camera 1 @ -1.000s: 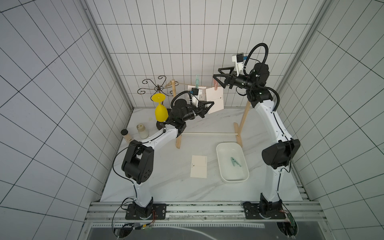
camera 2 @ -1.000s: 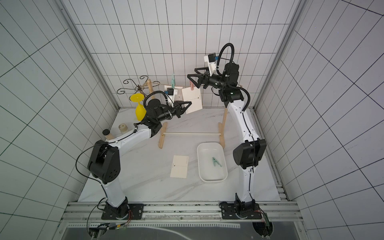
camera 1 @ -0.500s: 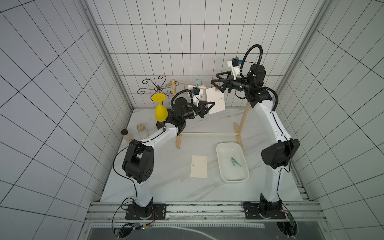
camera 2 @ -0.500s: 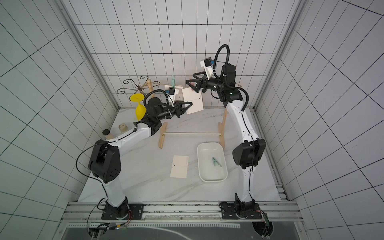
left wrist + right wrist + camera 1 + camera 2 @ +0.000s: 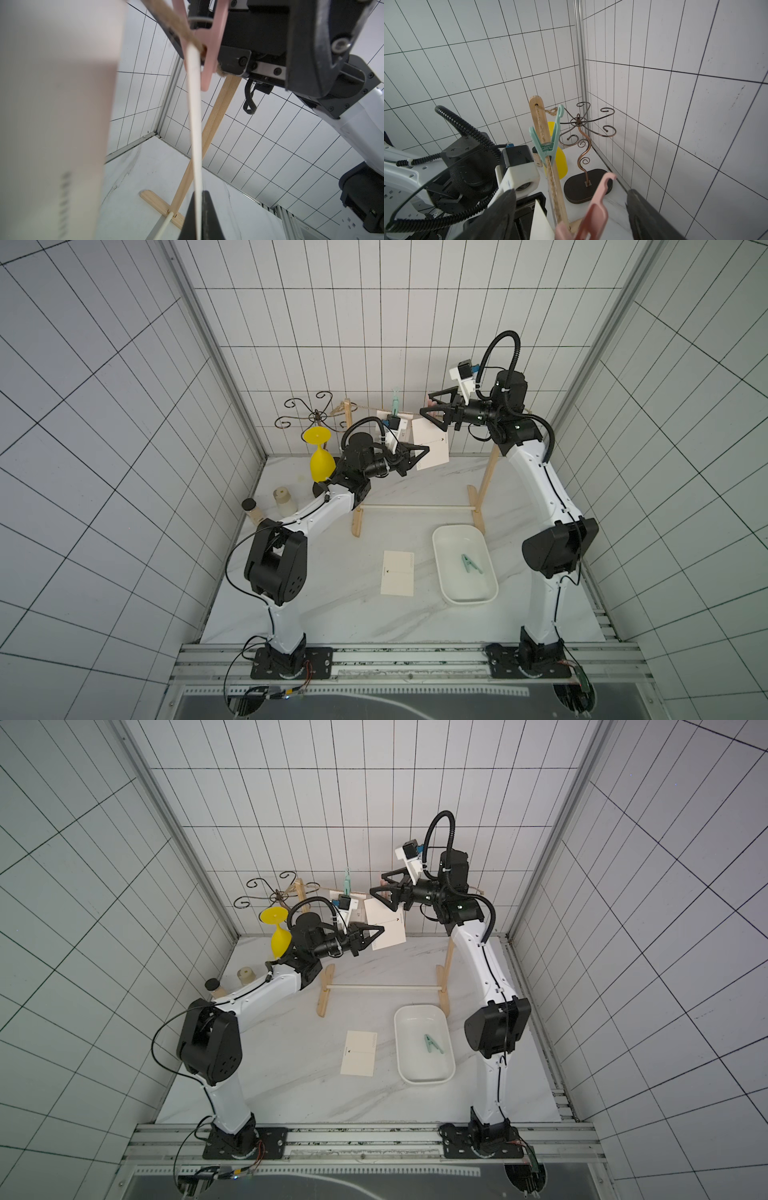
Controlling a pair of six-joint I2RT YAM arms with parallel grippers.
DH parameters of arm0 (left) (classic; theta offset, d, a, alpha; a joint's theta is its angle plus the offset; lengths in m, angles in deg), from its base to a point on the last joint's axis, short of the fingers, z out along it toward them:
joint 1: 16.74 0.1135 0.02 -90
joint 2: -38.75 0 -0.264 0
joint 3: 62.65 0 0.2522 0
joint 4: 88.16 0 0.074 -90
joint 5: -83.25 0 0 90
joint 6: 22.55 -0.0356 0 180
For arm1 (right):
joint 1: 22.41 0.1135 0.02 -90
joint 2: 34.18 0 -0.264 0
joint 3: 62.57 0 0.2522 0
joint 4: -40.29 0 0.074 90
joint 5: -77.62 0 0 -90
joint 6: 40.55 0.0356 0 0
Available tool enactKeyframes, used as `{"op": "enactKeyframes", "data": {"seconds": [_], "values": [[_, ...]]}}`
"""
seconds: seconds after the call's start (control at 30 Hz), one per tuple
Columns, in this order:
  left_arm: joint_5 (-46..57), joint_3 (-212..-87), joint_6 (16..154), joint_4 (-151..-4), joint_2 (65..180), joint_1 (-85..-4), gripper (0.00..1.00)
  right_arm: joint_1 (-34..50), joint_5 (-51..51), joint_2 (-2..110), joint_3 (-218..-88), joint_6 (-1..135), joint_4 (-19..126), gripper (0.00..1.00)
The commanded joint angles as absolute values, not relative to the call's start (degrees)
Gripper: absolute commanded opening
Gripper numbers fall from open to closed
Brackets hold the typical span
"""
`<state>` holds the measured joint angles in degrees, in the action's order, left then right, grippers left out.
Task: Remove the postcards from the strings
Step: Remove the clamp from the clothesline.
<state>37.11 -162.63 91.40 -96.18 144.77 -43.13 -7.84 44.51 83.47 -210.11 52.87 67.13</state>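
Pegged postcard (image 5: 432,443), steadied for unclipping.
Left gripper (image 5: 427,449) pinches its lower corner, likely so it cannot drop; right gripper (image 5: 425,403) stands wide astride the pink peg (image 5: 593,207) on the string (image 5: 549,172); another postcard (image 5: 398,573) lies on the bench (image 5: 332,605).

white arms (image 5: 544,485) with black joints (image 5: 276,568) and ribbed black cables (image 5: 505,337) (white camera mounts (image 5: 463,379)).

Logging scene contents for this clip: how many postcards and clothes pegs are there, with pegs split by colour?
Postcards: 3
Green pegs: 2
Pink pegs: 1
Total: 6
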Motion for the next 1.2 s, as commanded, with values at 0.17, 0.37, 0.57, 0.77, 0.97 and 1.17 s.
{"op": "enactKeyframes", "data": {"seconds": [0.17, 0.37, 0.57, 0.77, 0.97, 1.17], "values": [[39.60, -164.83, 90.61, -94.71, 146.16, -42.24, 0.00, -7.12, 48.47, 84.47, -214.41, 50.42, 69.25, 0.76], [41.38, -165.27, 91.18, -94.44, 146.60, -41.73, 0.00, -7.12, 50.10, 84.39, -214.33, 50.51, 69.34, 0.63], [42.84, -165.53, 91.58, -94.09, 146.85, -41.61, 0.00, -7.25, 51.22, 84.30, -214.32, 50.42, 69.33, 0.58], [44.14, -165.71, 91.80, -93.74, 146.99, -41.35, 0.00, -7.38, 52.61, 84.12, -214.41, 50.33, 69.16, 0.53], [45.01, -165.89, 92.06, -93.47, 146.94, -41.09, 0.00, -7.72, 54.12, 84.28, -214.43, 50.68, 68.92, 0.50], [45.37, -166.15, 92.24, -93.47, 147.01, -40.91, 0.00, -8.32, 56.15, 84.30, -214.41, 52.26, 67.33, 0.47]]}}
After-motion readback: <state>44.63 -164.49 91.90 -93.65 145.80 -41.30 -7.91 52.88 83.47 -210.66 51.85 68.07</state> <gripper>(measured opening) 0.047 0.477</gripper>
